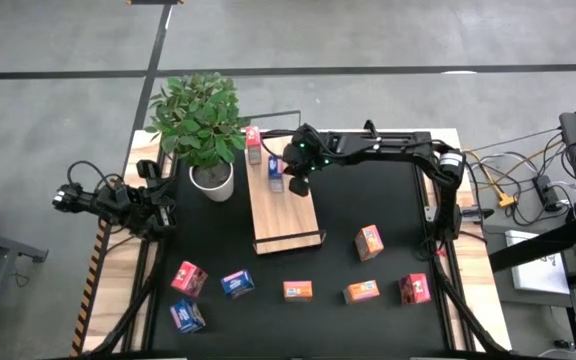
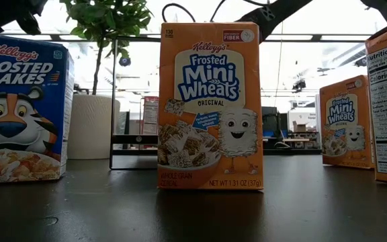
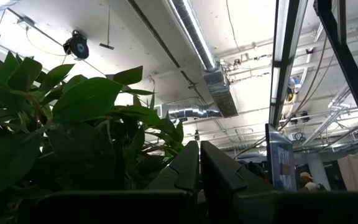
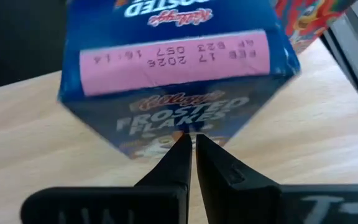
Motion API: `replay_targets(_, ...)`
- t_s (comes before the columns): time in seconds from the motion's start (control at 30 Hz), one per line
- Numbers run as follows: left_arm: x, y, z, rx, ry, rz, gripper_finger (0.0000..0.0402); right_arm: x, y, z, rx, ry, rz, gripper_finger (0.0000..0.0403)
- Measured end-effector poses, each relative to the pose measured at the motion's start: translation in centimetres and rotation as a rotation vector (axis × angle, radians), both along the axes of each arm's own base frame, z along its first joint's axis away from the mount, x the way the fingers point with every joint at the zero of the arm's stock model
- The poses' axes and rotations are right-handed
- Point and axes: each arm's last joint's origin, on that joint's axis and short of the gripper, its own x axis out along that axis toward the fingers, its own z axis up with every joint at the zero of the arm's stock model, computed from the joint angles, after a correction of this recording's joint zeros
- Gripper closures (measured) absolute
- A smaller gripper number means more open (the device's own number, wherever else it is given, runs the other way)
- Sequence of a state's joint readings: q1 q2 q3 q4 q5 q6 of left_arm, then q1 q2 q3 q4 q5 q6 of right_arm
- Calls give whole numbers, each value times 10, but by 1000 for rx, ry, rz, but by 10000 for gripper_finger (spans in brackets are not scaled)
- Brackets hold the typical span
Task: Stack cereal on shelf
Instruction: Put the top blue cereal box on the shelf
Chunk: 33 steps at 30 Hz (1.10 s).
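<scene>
The shelf (image 1: 286,215) is a light-wood board with a black wire frame, lying on the black table. A pink-red cereal box (image 1: 254,143) stands at its far end, and a blue Frosted Flakes box (image 1: 276,170) stands on the board just nearer. My right gripper (image 1: 293,183) is shut and slants down at this blue box (image 4: 173,81); its tips are in front of the printed face. The red box (image 4: 309,15) shows behind it. My left gripper (image 3: 199,149) is shut, points upward, and waits at the table's left edge by the plant. My right gripper's shut fingertips (image 4: 182,146) lie against or just short of the blue box's printed face (image 4: 166,121), near that face's name lettering, coming slanting down from the table's right. I cannot tell whether they touch it. The box's bottom is on the shelf board.
Several loose cereal boxes lie along the table's near side, among them a pink-red one (image 1: 188,277), a blue one (image 1: 237,284), an orange one (image 1: 298,290) and another orange one (image 1: 369,241). A potted plant (image 1: 208,125) stands left of the shelf's far end.
</scene>
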<state>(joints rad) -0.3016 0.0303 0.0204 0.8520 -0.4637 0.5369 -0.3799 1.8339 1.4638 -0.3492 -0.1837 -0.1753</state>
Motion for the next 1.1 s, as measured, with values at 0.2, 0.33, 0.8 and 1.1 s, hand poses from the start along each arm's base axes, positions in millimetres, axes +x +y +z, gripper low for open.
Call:
replay_targets(0.2, 0, 0, 0, 0, 0, 0, 402, 8, 4, -11, -8, -1, 8, 390)
replay_targets(0.33, 0, 0, 0, 0, 1, 0, 402, 11, 3, -17, -51, 9, -4, 390)
replay_targets(0.8, 0, 0, 0, 0, -1, -1, 402, 17, 2, -11, -85, -65, 2, 390)
replay_targets(1.1, 0, 0, 0, -2, -1, -3, 402, 18, 3, -11, -95, -84, 12, 390)
